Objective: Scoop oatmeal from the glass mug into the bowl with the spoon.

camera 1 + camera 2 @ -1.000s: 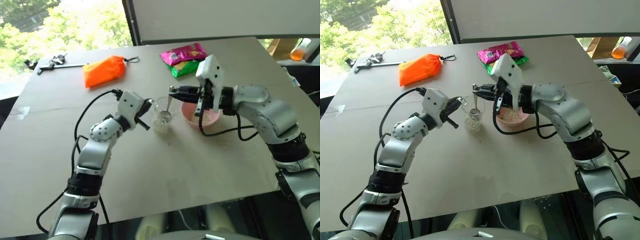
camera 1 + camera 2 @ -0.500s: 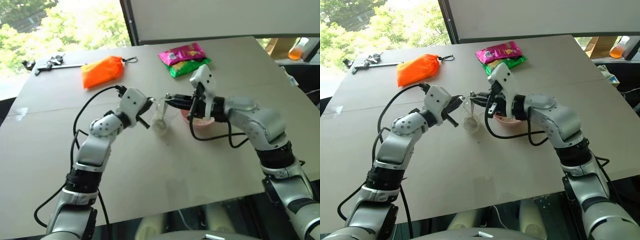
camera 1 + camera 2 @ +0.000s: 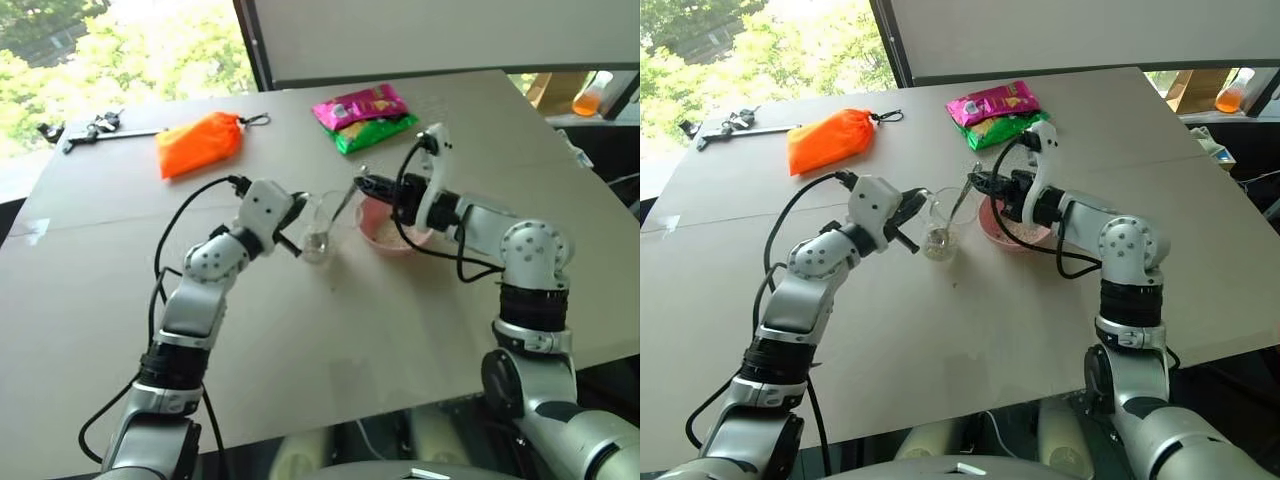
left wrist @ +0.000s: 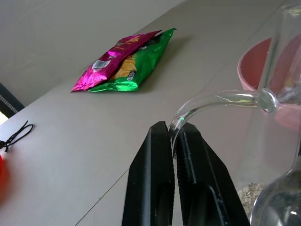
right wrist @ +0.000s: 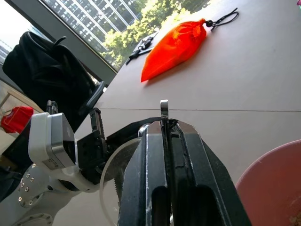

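Since a second ago the right claw has rolled over and drawn back toward the bowl, so the spoon it clamps now slants with its tip down in the glass mug; I judge another scoop is starting. From the head views, mug and pale-pink bowl stand side by side mid-bench, oatmeal low in the clear glass, an orange pouch and snack packets toward the far edge. Along the left wrist, the left claw is pinched shut on the mug's smooth curved handle, with flaky oats beneath. Along the right wrist, black fingers press together on the thin silver handle.
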`<state>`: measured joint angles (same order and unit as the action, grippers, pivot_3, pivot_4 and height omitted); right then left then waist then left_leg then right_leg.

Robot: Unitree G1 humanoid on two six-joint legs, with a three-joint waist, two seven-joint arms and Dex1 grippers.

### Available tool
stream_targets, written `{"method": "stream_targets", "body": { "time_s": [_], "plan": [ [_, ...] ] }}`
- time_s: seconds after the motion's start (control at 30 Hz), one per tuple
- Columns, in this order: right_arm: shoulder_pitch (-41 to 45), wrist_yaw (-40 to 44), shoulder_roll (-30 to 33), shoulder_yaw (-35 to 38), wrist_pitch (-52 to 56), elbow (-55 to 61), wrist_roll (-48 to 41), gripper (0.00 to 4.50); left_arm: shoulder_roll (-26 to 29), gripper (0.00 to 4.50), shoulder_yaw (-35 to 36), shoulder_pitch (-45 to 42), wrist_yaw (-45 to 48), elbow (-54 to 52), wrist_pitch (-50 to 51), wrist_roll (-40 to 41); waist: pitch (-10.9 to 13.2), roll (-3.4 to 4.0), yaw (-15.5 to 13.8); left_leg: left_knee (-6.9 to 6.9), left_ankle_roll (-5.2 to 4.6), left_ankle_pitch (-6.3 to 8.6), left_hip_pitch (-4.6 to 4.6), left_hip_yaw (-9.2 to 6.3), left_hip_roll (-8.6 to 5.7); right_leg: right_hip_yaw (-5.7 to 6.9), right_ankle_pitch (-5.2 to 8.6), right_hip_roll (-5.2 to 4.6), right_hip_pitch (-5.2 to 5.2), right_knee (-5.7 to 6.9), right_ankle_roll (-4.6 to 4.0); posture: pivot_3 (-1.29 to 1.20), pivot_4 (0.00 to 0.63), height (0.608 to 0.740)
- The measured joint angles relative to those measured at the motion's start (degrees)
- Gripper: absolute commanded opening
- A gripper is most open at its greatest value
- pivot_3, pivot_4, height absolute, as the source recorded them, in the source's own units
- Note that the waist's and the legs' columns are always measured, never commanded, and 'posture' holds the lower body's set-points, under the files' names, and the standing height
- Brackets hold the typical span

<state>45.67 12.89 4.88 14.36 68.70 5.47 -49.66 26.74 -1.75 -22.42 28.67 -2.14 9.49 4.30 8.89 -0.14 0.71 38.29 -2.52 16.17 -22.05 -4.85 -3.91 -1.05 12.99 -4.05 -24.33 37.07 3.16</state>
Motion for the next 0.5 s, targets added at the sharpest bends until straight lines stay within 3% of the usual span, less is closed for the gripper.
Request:
{"method": "stream_targets", "body": {
  "time_s": [0.5],
  "plan": [
    [1.9, -12.6, 1.0, 12.4, 5.0, -0.5, -14.8, 0.00, -7.6, 0.01, 5.2, 4.1, -1.4, 6.8, -11.1, 4.9, 0.0, 0.00, -0.1, 0.01, -0.02, 0.00, -0.05, 0.01, 0.00, -0.01, 0.00, -0.02, -0.01, 0.00, 0.00, 0.00, 0.150, 0.740]
  ]
}}
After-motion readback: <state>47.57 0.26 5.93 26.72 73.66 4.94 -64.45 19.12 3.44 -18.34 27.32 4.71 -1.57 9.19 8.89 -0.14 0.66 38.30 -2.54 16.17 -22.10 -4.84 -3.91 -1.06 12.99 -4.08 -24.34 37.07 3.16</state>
